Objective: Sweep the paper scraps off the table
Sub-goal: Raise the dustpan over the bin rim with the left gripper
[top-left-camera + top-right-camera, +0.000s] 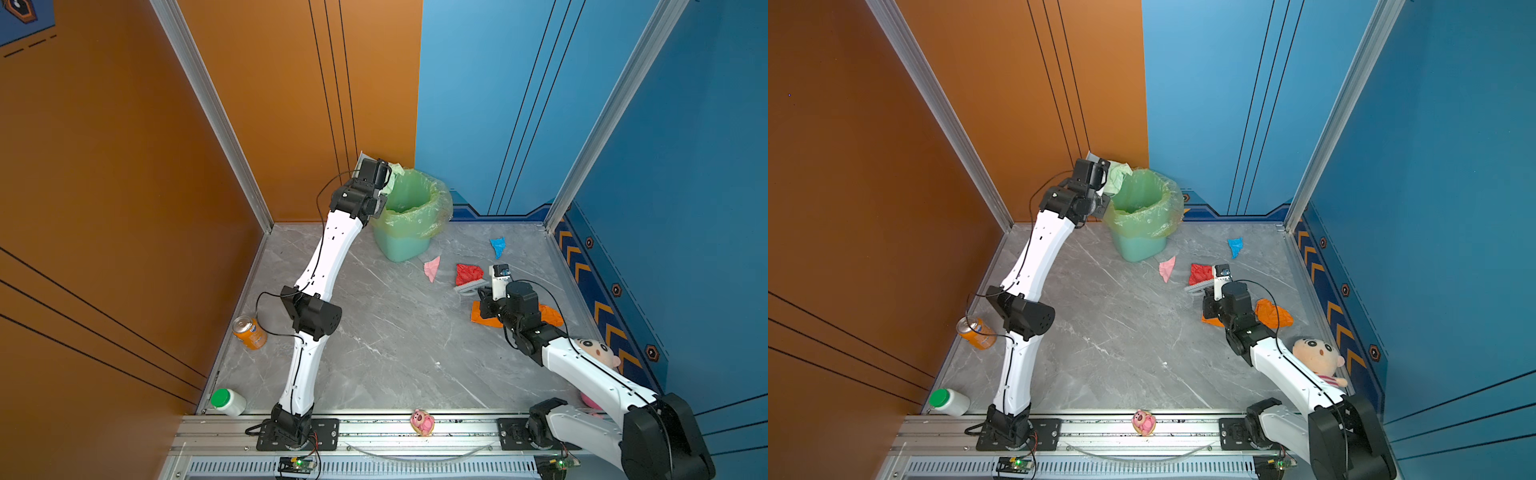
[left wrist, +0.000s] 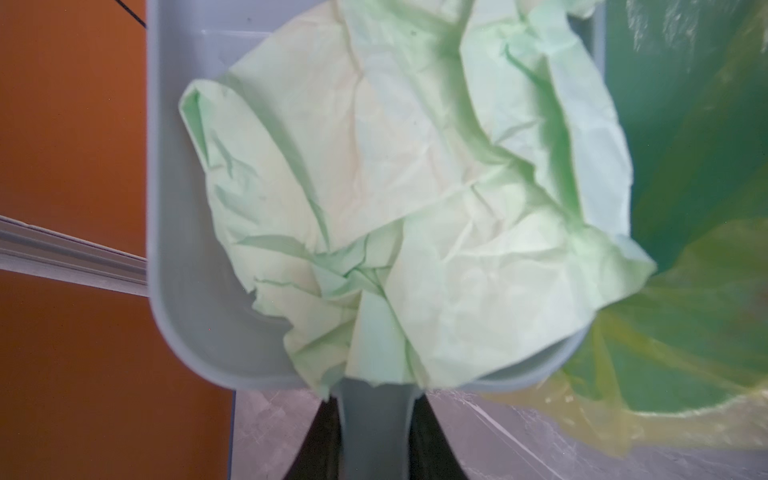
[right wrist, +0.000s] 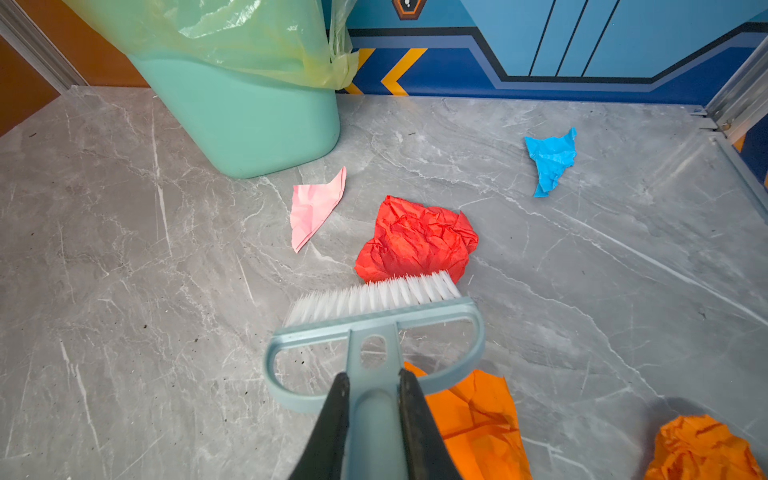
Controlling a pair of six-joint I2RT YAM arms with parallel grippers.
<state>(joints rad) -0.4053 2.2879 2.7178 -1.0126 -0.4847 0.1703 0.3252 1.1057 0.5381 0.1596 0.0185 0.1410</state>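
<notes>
Left arm (image 1: 328, 257) raised, stretched to one green bin (image 1: 401, 245), left end effector (image 2: 376, 440) closed tight on handle of one dustpan (image 2: 187, 291) at the bin's rim, one light green scrap (image 2: 415, 187) lying in it. Right arm (image 1: 582, 370) low over the tabletop (image 1: 395, 332), right end effector (image 3: 374, 407) closed tight on handle of one brush (image 3: 374, 324), bristles touching one red scrap (image 3: 415, 237). Loose on the tabletop besides: two orange scraps (image 3: 478, 415), one pink scrap (image 3: 313, 208), one blue scrap (image 3: 550, 160).
</notes>
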